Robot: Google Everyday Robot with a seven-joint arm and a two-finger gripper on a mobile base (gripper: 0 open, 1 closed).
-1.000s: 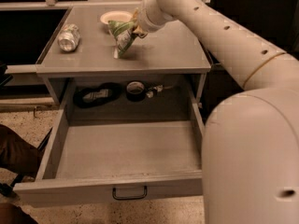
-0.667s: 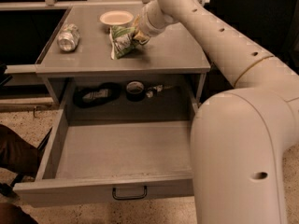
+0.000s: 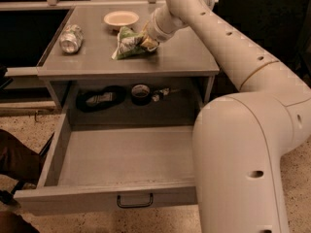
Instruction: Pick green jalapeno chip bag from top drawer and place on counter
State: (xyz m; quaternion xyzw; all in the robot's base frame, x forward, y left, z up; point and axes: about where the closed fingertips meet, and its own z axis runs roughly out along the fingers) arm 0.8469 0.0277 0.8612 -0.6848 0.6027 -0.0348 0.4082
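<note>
The green jalapeno chip bag [image 3: 127, 43] lies on the counter [image 3: 187, 55], near its middle. My gripper [image 3: 147, 41] reaches down from the right and is opening at the bag's right end. The top drawer [image 3: 97, 198] is pulled wide open below the counter, and its grey floor is bare in front. Its dark wire handle [image 3: 134, 201] shows on the front panel.
A crushed silver can [image 3: 71, 38] lies at the counter's left. A pale bowl [image 3: 121, 18] stands behind the bag. A black object [image 3: 99, 99] and a dark roll [image 3: 141, 93] sit in the back of the drawer. My arm's large body [image 3: 243, 154] covers the drawer's right side.
My gripper has lowered the bag from hanging above the counter until it lies on the counter top. The drawer, can and bowl have not moved.
</note>
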